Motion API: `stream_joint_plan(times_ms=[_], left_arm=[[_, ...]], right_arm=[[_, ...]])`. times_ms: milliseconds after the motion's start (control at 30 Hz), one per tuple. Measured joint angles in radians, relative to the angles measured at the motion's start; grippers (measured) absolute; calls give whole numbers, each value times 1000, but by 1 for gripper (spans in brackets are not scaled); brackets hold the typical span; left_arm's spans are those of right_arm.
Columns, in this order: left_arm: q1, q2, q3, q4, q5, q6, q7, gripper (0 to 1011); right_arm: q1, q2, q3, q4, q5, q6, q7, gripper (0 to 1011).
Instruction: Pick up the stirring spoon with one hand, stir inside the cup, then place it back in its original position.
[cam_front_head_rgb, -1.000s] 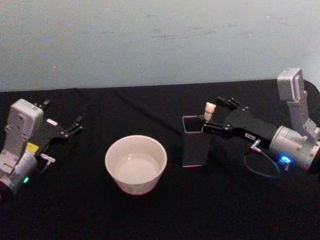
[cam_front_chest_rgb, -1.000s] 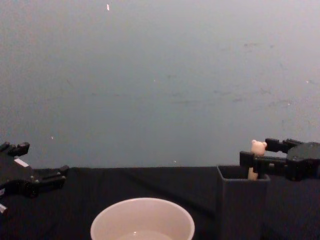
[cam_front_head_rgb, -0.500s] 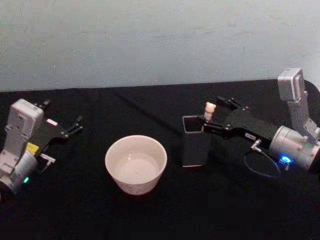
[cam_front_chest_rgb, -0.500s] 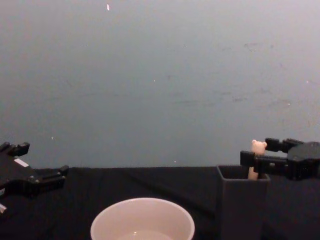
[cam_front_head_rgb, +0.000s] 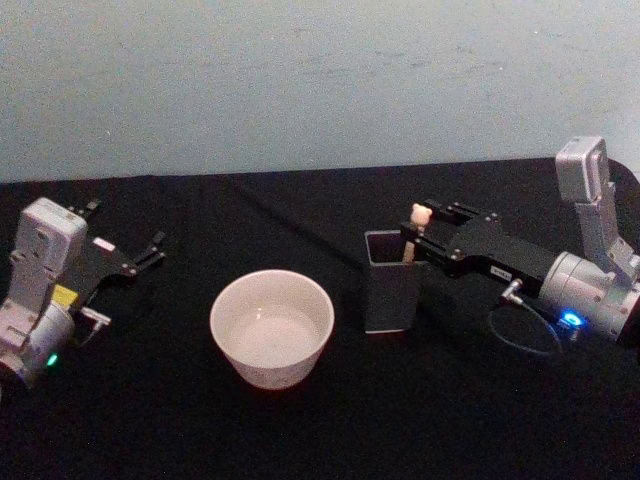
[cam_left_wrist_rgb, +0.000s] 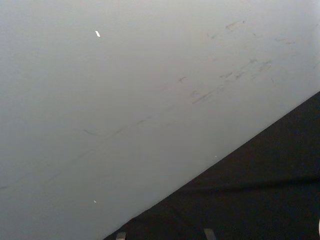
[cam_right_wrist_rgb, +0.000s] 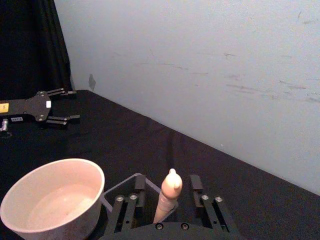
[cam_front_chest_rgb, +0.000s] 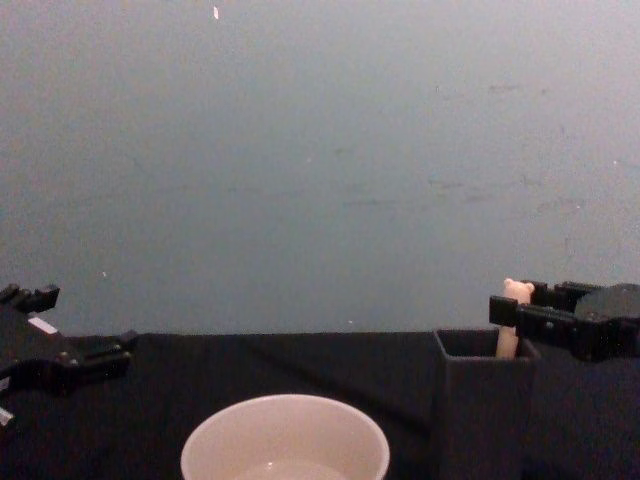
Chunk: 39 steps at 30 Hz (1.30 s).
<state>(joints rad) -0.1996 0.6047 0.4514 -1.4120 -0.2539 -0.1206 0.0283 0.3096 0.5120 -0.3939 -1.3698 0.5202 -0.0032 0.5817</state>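
Straddling the cream, bear-headed stirring spoon (cam_front_head_rgb: 420, 216) with right gripper (cam_front_head_rgb: 418, 236), jaws parted, clamping nothing; spoon upright in dark grey square holder (cam_front_head_rgb: 390, 295), 3 o'clock of round cream-white cup (cam_front_head_rgb: 271, 328). Parked at 9 o'clock: left gripper (cam_front_head_rgb: 126, 228), spread.

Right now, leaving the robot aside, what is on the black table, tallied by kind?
cup: 1
stirring spoon, standing in the holder: 1
dark grey holder: 1
Total: 3
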Motion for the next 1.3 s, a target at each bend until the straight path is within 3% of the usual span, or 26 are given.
stream_joint_plan(times_ms=[367, 1067, 1300], left_arm=[[0, 0, 0, 0, 0, 0, 0, 1001], [0, 0, 0, 0, 0, 0, 0, 1001], [0, 0, 0, 0, 0, 0, 0, 1001]], right_arm=[[0, 0, 0, 0, 0, 0, 0, 225], [0, 1, 0, 0, 1, 3, 1, 214], [-5, 8, 10, -18, 25, 16, 1, 214]])
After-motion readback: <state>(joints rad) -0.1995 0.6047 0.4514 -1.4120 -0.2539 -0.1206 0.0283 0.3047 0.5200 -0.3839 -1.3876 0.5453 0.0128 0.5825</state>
